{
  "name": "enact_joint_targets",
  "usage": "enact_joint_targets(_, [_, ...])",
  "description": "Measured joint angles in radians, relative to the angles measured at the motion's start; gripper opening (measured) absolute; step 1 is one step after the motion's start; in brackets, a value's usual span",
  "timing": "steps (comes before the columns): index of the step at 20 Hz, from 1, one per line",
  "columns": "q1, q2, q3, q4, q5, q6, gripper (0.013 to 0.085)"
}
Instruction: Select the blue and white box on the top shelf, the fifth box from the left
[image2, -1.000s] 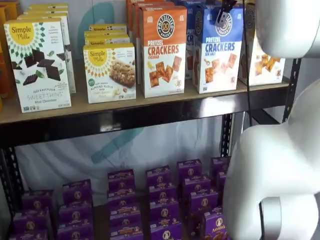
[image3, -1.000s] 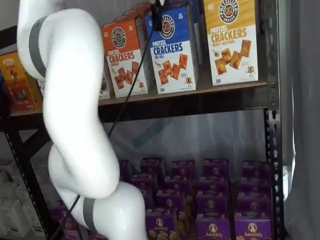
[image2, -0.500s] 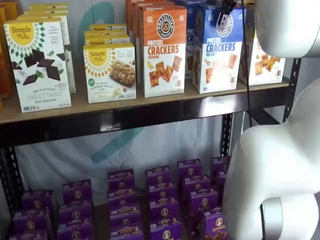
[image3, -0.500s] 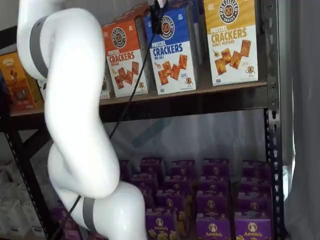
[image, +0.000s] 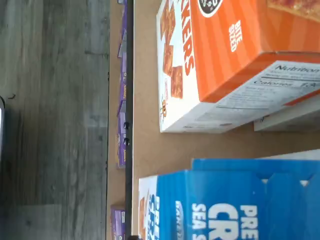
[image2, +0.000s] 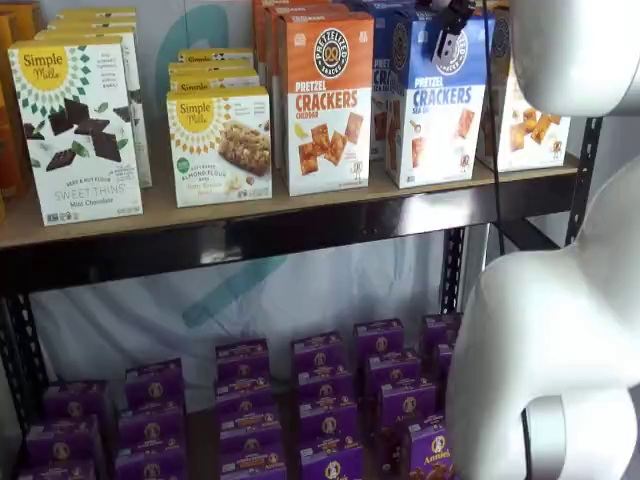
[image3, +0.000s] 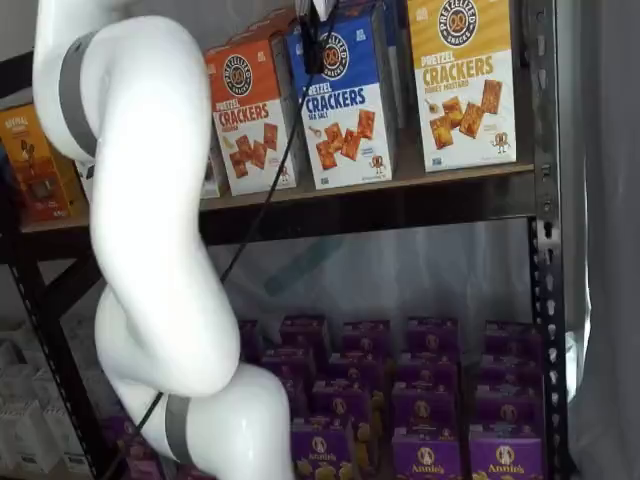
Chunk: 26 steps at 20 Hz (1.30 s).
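The blue and white box (image2: 435, 110) stands on the top shelf (image2: 250, 235), between an orange-topped box (image2: 325, 100) and a yellow-topped box (image2: 530, 120). It shows in both shelf views and leans slightly out of line with its neighbours (image3: 345, 110). My gripper (image2: 447, 30) hangs from above at the box's top edge, with a black finger over the upper front face (image3: 313, 40). It is not shut on the box. The wrist view shows the box's blue top (image: 225, 210) close up, with the shelf board (image: 145, 125) beside it.
Simple Mills boxes (image2: 75, 130) stand at the left of the top shelf. Purple boxes (image2: 250, 410) fill the lower level. My white arm (image3: 150, 250) and its cable (image3: 260, 200) hang in front of the shelves. A black upright (image3: 545, 250) borders the right end.
The blue and white box has tilted and its top has shifted slightly with the gripper finger on it. The neighbouring boxes have not moved.
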Motion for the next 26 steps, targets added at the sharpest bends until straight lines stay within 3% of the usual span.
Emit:
enact_joint_targets(4, [-0.002, 0.000, 0.002, 0.001, 0.005, -0.001, 0.0850])
enact_joint_targets(10, [-0.003, -0.001, 0.006, 0.004, 0.007, -0.002, 0.0690])
enact_joint_targets(17, [-0.002, -0.005, 0.011, 0.006, 0.001, -0.001, 0.0690])
enact_joint_targets(21, [-0.004, -0.007, 0.013, 0.006, 0.001, -0.002, 0.0570])
enact_joint_targets(26, [-0.005, -0.010, 0.014, 0.009, 0.002, -0.003, 0.0570])
